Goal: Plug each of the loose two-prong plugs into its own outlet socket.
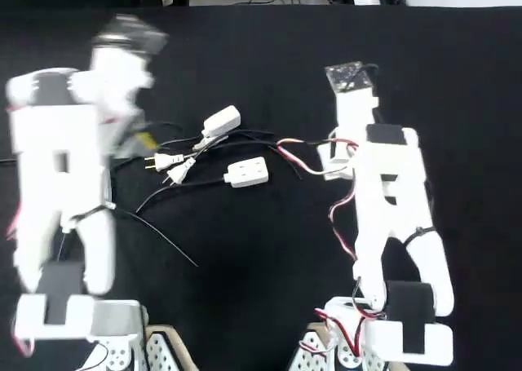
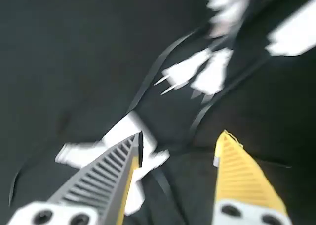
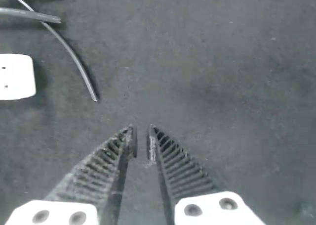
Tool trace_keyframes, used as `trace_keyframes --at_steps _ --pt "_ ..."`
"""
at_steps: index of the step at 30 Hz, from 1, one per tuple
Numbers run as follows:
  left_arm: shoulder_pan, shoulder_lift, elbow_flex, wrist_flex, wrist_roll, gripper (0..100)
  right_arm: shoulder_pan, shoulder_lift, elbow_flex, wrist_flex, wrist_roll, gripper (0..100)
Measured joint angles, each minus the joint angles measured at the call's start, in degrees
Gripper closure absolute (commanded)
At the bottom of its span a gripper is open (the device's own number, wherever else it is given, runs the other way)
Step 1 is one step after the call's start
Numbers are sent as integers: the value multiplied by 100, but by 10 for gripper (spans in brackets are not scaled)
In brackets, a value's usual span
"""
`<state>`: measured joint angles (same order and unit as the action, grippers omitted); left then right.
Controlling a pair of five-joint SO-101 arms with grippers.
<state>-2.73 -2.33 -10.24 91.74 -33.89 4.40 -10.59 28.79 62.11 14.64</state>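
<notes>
Left gripper (image 2: 181, 133), spread wide, is hovering near the plugs (image 2: 185, 71) on the desk (image 2: 59, 62); right gripper (image 3: 140, 131), nearly closed, is holding nothing. We are expecting crossed cords (image 2: 157, 69) to snag a lifted plug.

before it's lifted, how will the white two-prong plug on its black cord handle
The white two-prong plug looks small and rigid, so probably light. The thin black cords curve loosely, so its lead will likely flop and tug. Beside a second white plug, it may nudge that.
</notes>
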Motion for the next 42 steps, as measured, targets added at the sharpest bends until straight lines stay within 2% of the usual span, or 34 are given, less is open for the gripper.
trace_keyframes --at_steps 3,13,25,31,33,38,40,42 --pt "756 826 18 -598 -123 758 299 0 -185 211 246 959" --pt "1873 2400 -18 -1793 -1169 758 563 0 -334 404 545 959" --pt "2057 2857 44 -2119 -1327 759 571 0 -334 404 563 959" --pt "2215 2804 1116 -3218 -1301 759 571 0 -334 431 563 959" --pt "2233 2725 1354 -3455 -1134 791 571 0 -334 422 563 959" --pt "2338 2734 1398 -3367 -958 980 571 0 -334 422 563 959" --pt "2365 2734 1222 -3042 -905 955 571 0 -334 422 563 959" --pt "2444 2769 905 -2497 -730 974 571 0 -334 422 563 959"
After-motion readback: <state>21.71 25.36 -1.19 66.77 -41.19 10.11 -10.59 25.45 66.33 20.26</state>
